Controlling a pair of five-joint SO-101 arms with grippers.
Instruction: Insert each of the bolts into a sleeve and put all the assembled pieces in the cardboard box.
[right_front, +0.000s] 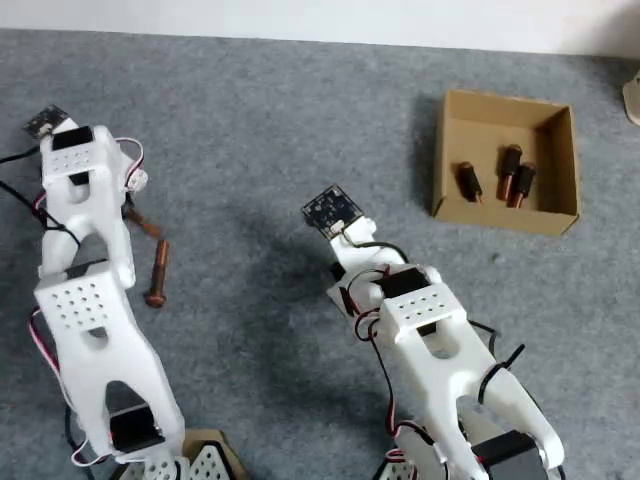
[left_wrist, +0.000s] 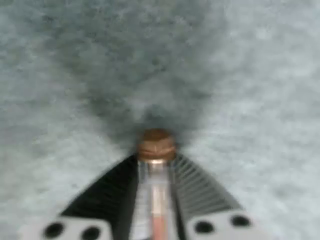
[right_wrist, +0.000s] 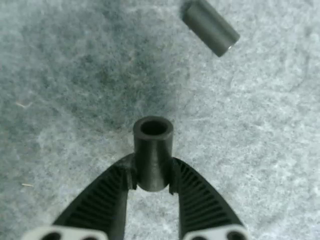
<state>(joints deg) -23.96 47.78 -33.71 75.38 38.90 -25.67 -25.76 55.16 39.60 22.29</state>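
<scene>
Your left gripper (left_wrist: 156, 161) is clamped narrow on a bolt (left_wrist: 156, 145). The copper head sits just past the fingertips, and the shank runs between the jaws and sticks out free on the far side. The bolt's long axis lies across the gripper's own line, close over the desk (left_wrist: 60, 75).

Your right gripper (right_wrist: 152, 169) is closed on a sleeve (right_wrist: 153, 145). It holds the far end, so the open bore faces up toward the wrist camera, and this long axis also lies across the gripper's line.

The coming move turns on these two axes, which have to come nose to nose. As I judge it, the bolt offers its free shank rather than its head to the bore. You can bring the sleeve on from the shank side.

In the high view the two arms stand well apart with bare desk between them, so you have room to swing either one inward.

Farther out, a second sleeve (right_wrist: 210, 27) lies on its side beyond the right gripper, apart from it. A loose bolt (right_front: 157, 270) lies on the desk just beside the left arm, which is the nearer one to fetch it.

Farthest off, the cardboard box (right_front: 500, 215) sits beyond the right arm and holds three assembled pieces (right_front: 515, 175). The right arm is the nearer one for drop-offs, and its approach looks open.
</scene>
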